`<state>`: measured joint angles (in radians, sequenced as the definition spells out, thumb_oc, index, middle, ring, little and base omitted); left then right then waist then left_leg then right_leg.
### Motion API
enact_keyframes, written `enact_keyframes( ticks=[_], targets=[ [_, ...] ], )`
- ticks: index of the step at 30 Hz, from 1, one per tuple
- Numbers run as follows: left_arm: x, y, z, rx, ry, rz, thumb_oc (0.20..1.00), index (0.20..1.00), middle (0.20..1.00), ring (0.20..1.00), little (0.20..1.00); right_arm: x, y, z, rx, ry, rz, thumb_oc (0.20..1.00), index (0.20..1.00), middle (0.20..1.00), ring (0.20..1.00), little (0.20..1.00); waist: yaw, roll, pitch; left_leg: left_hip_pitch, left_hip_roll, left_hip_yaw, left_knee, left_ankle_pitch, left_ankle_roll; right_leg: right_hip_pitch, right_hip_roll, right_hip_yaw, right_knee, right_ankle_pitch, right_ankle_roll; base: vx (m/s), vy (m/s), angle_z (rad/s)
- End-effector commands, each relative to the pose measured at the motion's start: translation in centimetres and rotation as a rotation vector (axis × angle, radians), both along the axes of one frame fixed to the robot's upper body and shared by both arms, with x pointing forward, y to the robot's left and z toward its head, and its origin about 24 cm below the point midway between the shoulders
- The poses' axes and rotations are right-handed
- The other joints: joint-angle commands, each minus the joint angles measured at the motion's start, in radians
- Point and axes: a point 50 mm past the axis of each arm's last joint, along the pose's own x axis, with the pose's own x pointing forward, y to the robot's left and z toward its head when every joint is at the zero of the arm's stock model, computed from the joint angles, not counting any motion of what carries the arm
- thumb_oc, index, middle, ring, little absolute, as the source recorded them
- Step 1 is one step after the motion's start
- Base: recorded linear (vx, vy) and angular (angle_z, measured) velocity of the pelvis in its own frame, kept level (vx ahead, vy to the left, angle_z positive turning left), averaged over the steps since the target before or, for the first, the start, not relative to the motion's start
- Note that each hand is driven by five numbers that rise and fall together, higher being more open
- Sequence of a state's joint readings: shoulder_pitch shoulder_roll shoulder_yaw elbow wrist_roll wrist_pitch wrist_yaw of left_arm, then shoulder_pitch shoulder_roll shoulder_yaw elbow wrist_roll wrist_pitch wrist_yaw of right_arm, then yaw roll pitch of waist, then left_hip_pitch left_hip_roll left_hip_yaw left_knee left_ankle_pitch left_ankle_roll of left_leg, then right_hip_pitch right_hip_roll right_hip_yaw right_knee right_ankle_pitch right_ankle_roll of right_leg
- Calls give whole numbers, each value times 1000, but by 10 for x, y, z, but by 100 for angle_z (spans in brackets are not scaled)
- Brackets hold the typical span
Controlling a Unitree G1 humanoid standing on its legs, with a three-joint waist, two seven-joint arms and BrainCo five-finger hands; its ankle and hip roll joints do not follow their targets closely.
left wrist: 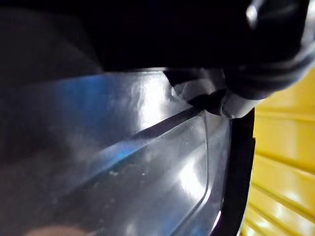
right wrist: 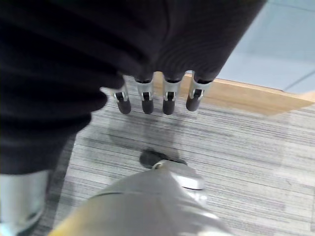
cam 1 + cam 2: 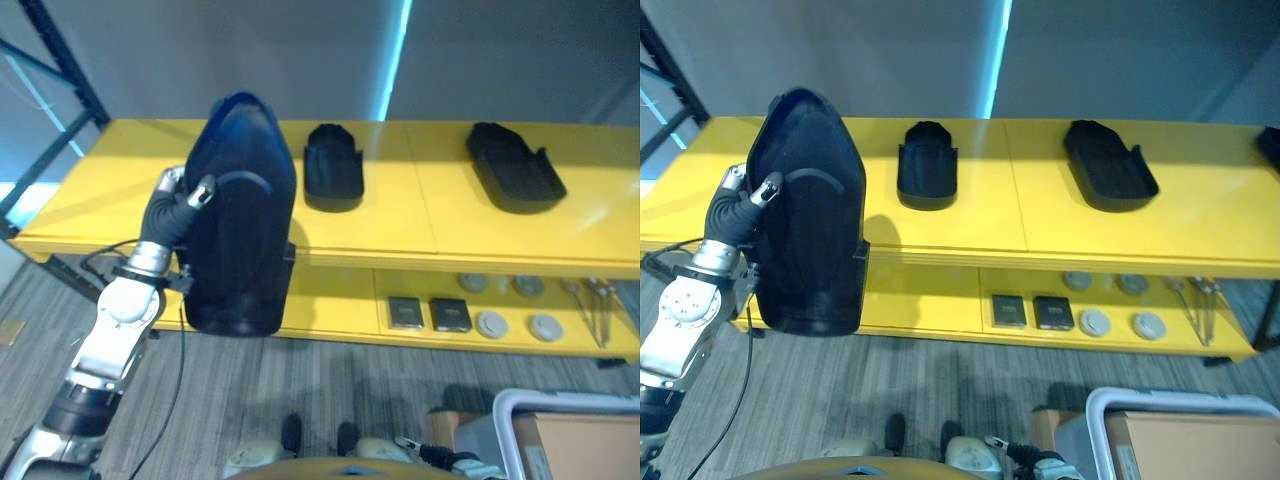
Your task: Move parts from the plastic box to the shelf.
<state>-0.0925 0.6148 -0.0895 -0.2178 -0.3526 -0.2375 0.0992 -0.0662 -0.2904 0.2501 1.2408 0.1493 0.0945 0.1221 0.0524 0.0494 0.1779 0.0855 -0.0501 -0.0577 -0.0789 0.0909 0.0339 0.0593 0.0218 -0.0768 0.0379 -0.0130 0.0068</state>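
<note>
Left hand (image 3: pixel 185 205) clamped on large black part (image 3: pixel 240 230) — seemingly above yellow shelf (image 3: pixel 400 220); right hand (image 2: pixel 157 96) relaxed.

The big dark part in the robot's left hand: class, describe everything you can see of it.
The big dark part is a glossy black-blue moulded shell, seemingly plastic, with a rounded narrow top, a broad base and a curved ridge on its face. It is held upright, off the yellow shelf, at its left end. The left hand grips its left edge.

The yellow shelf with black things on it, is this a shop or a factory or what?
Probably a workshop or factory storeroom. The yellow shelf holds moulded black parts, and its lower level carries small round and square parts. The left hand grips another big black part; the right hand hangs open.
</note>
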Motion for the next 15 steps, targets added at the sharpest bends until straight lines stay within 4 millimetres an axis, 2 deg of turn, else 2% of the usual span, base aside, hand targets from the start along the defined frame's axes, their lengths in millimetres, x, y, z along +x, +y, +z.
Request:
enact_keyframes(
  ticks=[1,3,4,6,7,8,9,10,12,13,14,15],
  targets=[
    [-1,0,24,-76,-115,-38,200,200,200,200,200,-5,-7,0,-34,60,-9,1000,1000,1000,1000,1000,3,-49,4,-38,-89,0,188,-185,16,36,-30,-17,-10,0,33,75,39,8],
    [-2,-1,18,-97,-83,-60,200,200,200,200,200,-2,-11,1,-30,43,-75,1000,1000,1000,1000,1000,13,-50,4,-51,-79,9,219,-197,5,50,-43,-34,-10,-4,31,81,116,15],
    [-5,-1,13,-111,-64,-75,200,200,200,200,200,2,-14,3,-20,26,-117,1000,1000,1000,1000,1000,15,-47,0,-40,-52,15,203,-193,-3,55,-54,-44,-5,-9,32,103,193,26],
    [-6,0,11,-120,-57,-72,200,200,200,200,200,6,-16,5,-25,18,-107,1000,1000,1000,1000,1000,13,-46,-5,-24,-24,20,178,-184,-11,56,-62,-44,-2,-13,32,94,228,28],
    [-7,2,8,-137,-48,-67,200,200,200,200,200,9,-18,6,-34,19,-86,1000,1000,1000,1000,1000,10,-44,-9,-8,9,30,154,-169,-25,58,-70,-44,-1,-16,33,66,188,15],
    [-7,2,8,-137,-48,-67,200,200,200,200,200,9,-18,6,-34,19,-86,1000,1000,1000,1000,1000,10,-43,-8,-5,10,31,151,-168,-25,59,-69,-44,-1,-17,32,121,420,9],
    [-8,3,6,-160,-40,-56,200,200,200,200,200,9,-23,7,-53,35,-56,1000,1000,1000,1000,1000,5,-42,-13,2,70,32,132,-136,-53,63,-90,-34,3,-20,35,92,335,14],
    [-8,3,6,-162,-39,-56,200,200,200,200,200,9,-23,8,-56,36,-53,1000,1000,1000,1000,1000,5,-42,-12,3,78,29,130,-131,-57,64,-93,-30,3,-21,36,133,509,21],
    [-7,3,4,-170,-35,-55,200,200,200,200,200,10,-28,9,-61,33,-48,1000,1000,1000,1000,1000,2,-38,-11,8,133,9,117,-85,-86,69,-114,-9,5,-24,47,95,401,-4],
    [-7,3,4,-170,-35,-55,200,200,200,200,200,10,-28,9,-62,33,-48,1000,1000,1000,1000,1000,2,-38,-10,10,134,9,115,-85,-86,70,-114,-9,6,-25,47,83,530,-19],
    [-6,3,3,-172,-33,-61,200,200,200,200,200,11,-29,10,-66,32,-50,1000,1000,1000,1000,1000,-4,-33,-11,7,166,12,95,-54,-103,67,-130,-1,3,-17,58,60,490,-12],
    [-5,3,2,-172,-33,-64,200,200,200,200,200,11,-30,10,-73,33,-49,1000,1000,1000,1000,1000,-6,-30,-10,9,176,14,87,-50,-110,68,-138,4,2,-16,65,95,844,-24]
  ],
)
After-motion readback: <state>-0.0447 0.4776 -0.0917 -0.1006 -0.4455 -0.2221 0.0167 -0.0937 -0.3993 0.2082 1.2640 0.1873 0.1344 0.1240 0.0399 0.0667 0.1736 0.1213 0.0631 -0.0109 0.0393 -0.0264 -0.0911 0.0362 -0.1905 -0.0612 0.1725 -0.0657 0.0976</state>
